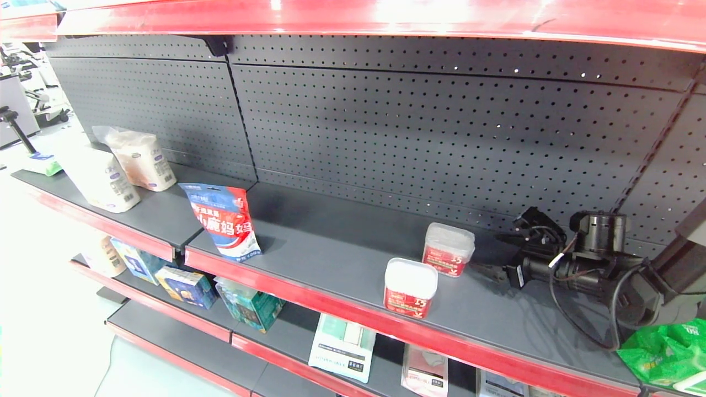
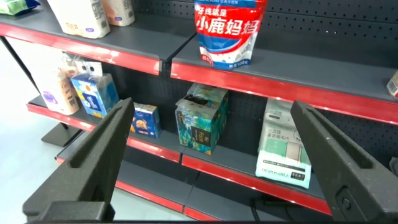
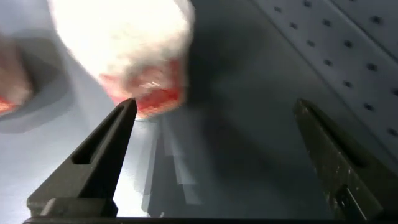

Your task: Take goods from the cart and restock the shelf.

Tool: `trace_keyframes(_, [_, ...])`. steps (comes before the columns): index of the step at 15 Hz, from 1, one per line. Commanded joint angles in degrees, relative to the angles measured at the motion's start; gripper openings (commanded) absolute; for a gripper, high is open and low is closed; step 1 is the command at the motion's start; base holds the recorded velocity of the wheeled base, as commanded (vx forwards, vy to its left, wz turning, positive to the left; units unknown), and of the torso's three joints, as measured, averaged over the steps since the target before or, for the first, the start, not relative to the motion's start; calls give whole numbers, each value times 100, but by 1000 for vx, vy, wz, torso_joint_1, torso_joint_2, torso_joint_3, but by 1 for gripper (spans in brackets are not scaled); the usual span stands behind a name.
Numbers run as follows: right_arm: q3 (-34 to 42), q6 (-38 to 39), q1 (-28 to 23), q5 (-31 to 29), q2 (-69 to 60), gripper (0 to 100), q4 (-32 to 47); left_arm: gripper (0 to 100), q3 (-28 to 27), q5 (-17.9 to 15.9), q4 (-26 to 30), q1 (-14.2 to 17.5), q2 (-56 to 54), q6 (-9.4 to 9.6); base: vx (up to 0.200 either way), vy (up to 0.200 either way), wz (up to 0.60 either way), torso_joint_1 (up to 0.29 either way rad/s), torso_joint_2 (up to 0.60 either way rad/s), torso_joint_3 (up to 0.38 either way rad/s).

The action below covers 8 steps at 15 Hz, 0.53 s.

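Grey shelf (image 1: 331,259) with red front edge and perforated back panel. At its left end, white soft packs (image 1: 102,179), two, upright, with small blue marks. Near the middle, blue, red and white pouch (image 1: 225,220), upright, large white characters on a red band. Toward the right, front tub (image 1: 410,286) near the shelf edge and rear tub (image 1: 448,249) behind it, apart: each small, white-lidded, red label with white print too small to make out. Just beside the rear tub, right claw (image 1: 488,271), fingers apart, empty. Left claw (image 2: 211,104), fingers apart, empty, before the lower shelf (image 2: 249,177).
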Motion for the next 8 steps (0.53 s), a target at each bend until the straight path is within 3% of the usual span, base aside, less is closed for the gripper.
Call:
trace_keyframes(1, [-55, -1, -7, -41, 21, 100, -5, 100, 0, 2, -2, 0, 0, -3, 0, 0, 0, 0, 0, 0])
trace_keyframes(8, [-169, 8, -24, -59, 65, 100, -5, 100, 0, 2, -2, 0, 0, 6, 0, 0, 0, 0, 0, 0])
